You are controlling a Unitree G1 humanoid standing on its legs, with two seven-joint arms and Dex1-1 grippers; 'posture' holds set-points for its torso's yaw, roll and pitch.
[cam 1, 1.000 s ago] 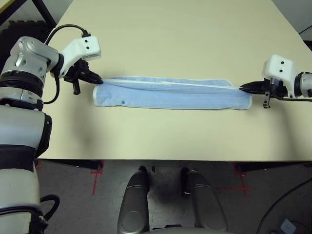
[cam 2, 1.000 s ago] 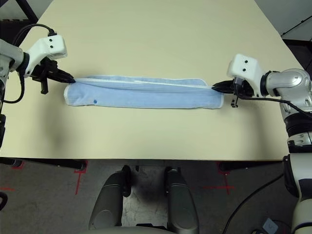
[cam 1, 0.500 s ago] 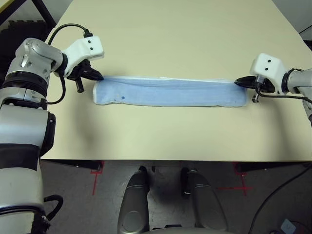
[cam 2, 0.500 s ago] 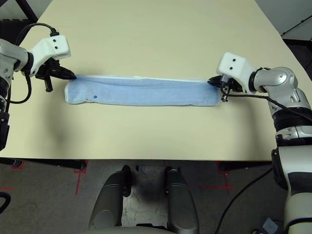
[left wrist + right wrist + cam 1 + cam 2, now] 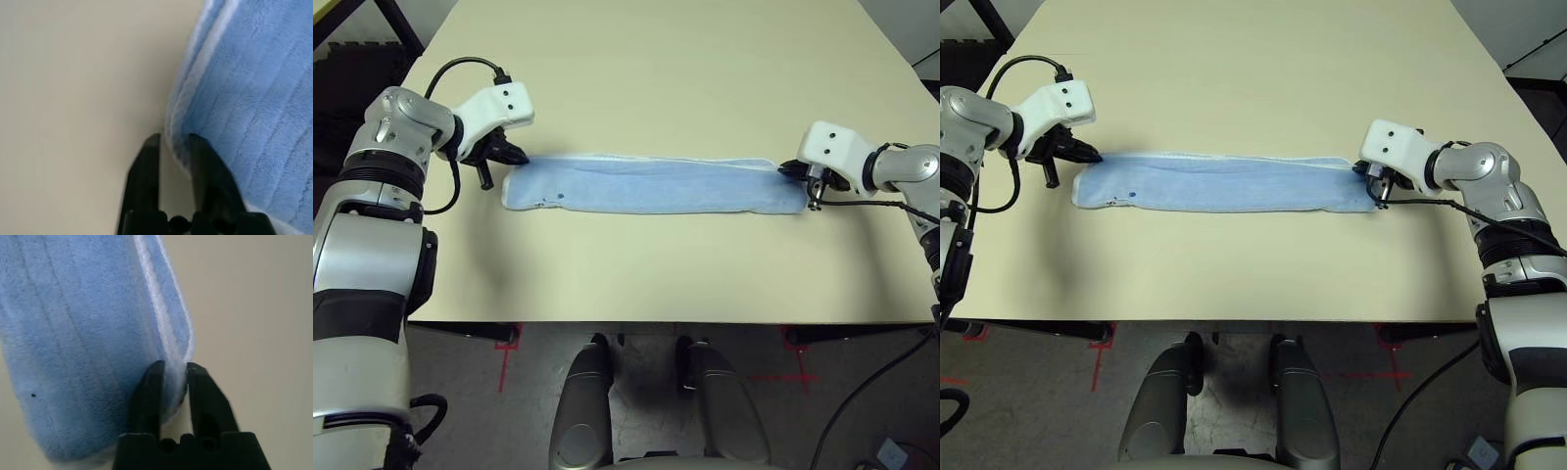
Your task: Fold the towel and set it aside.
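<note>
The towel, light blue with white edging, lies on the table as a long narrow strip folded lengthwise. A small dark motif shows near its left end. My left gripper sits low at the strip's left end. In the left wrist view its fingers stand slightly apart with the white towel edge lying loosely between the tips. My right gripper is at the strip's right end, and its fingers are likewise parted around the stitched hem.
The table's front edge runs a short way nearer me than the towel. Wide bare tabletop stretches beyond the towel. A black cable loops over my left wrist. Red tape marks show on the floor below.
Both grippers have carried the towel's ends down onto the table and drawn slightly inward. The strip, stretched taut before, now rests flat. Both pairs of fingers have parted.
</note>
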